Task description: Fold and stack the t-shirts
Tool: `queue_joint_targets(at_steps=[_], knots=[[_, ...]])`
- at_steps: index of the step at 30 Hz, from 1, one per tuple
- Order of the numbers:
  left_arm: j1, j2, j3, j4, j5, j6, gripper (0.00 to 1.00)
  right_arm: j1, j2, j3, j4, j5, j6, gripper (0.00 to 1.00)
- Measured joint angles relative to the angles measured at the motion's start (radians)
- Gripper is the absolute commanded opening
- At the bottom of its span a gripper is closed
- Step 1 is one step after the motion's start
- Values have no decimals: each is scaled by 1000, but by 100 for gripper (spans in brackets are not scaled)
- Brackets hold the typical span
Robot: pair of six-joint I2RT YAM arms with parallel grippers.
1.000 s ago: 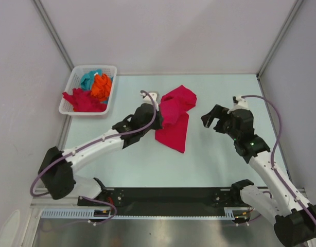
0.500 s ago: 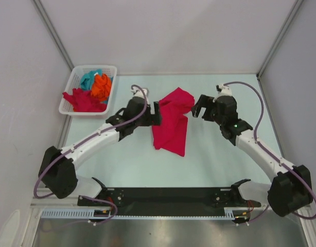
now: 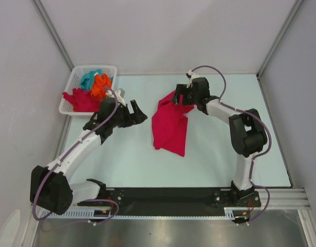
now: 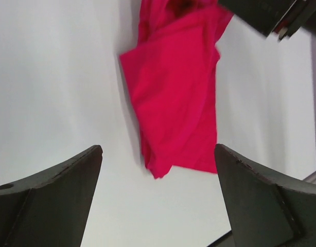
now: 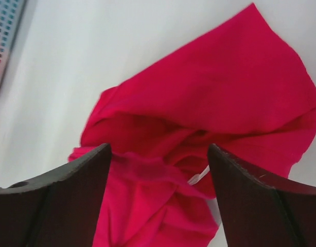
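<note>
My left gripper [image 3: 139, 114] is spread wide with nothing in it, just left of the crumpled crimson t-shirt [image 3: 170, 126]. The right gripper [image 3: 177, 98] has its jaws apart too, right over that shirt's far end. The lattice basket [image 3: 96, 67] with the orange t-shirt [image 3: 100, 86] sits well off to its left.

Bare table [image 3: 225, 149] right of shirt [image 3: 168, 128] and along the near edge; open strip too between shirt and left claw [image 3: 138, 112]. Far end of shirt crowded by right claw [image 3: 179, 99] over it. Far-left corner taken by basket [image 3: 68, 88].
</note>
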Motion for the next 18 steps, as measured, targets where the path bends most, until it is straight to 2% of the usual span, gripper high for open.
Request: queue_joint_targets(at_steps=[2,3,4,6,8,14,17,18], knots=[[-8,32,-33,-5,17,-3,95,-9,46,24,-8,-15,0,57],[-15,50,-37,-6,17,-3,94,-9,58,30,-10,-19,-4,41],[-31,77,-36,-8,16,-2,95,-5,70,40,-19,-27,0,31],[-58,113,-29,-8,12,0,95,5,81,59,-35,-36,-5,13],[-83,154,-5,-9,9,2,95,12,83,72,-45,-40,-5,1],[-122,325,170,-9,-68,27,92,17,54,45,-45,-40,27,0],[-173,450,328,-24,-156,72,87,10,43,37,-48,-34,46,0],[-198,491,391,-42,-191,94,82,8,43,37,-51,-30,51,0]])
